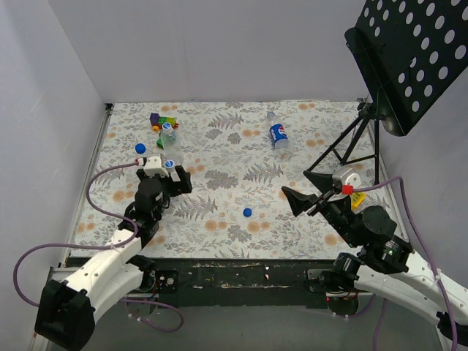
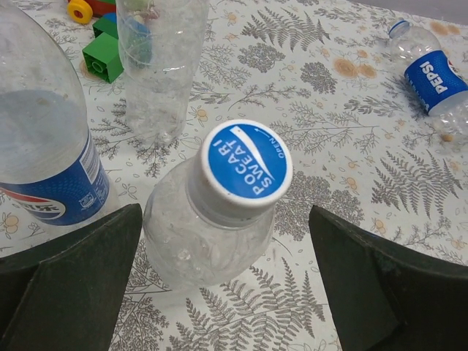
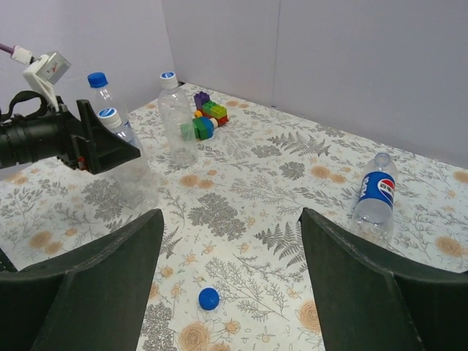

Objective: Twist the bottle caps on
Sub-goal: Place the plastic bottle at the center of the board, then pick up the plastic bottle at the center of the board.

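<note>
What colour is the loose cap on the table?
Blue; loose cap shows best in right wrist view.

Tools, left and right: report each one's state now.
Left tool: open, straddling a capped bottle, not gripping it.
Right tool: open, holding nothing.

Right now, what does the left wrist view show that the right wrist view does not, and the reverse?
Only left wrist: the Pocari Sweat print on the cap of the nearest bottle. Only right wrist: a loose blue cap on the table. Both: the lying Pepsi bottle, the toy blocks, the tall clear bottle.
</note>
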Action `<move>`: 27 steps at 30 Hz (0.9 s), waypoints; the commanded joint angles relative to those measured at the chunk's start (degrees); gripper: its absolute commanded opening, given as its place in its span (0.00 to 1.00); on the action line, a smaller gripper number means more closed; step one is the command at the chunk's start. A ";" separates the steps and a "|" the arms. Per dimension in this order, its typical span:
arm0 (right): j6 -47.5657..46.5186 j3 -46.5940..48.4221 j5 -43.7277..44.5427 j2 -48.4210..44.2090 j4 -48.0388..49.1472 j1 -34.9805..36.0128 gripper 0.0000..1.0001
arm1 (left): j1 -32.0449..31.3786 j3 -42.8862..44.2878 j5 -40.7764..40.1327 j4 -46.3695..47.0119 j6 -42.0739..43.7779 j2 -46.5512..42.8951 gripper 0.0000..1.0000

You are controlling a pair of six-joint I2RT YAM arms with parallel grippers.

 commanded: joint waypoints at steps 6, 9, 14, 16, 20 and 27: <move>4.56 4.83 8.63 4.05 -5.12 -0.22 0.93 | 0.26 6.47 5.37 -18.80 -1.55 -11.13 0.98; 6.93 5.97 11.61 6.68 -7.76 -0.22 0.95 | 0.26 9.01 6.16 -25.21 -2.07 -14.47 0.98; 10.10 10.71 13.82 15.46 -15.13 -0.31 0.96 | 0.18 13.23 8.01 -31.21 -2.25 -22.37 0.98; 10.54 14.39 13.03 21.35 -17.86 -0.57 0.96 | 0.26 14.55 6.79 -31.82 -4.26 -26.58 0.98; 10.63 20.72 6.37 31.11 -21.47 -5.13 0.96 | 0.26 17.02 5.47 -32.97 -5.76 -35.46 0.98; 9.75 28.99 -13.50 49.99 -21.74 -27.71 0.95 | 0.26 11.85 10.03 -28.41 -1.38 -48.04 0.98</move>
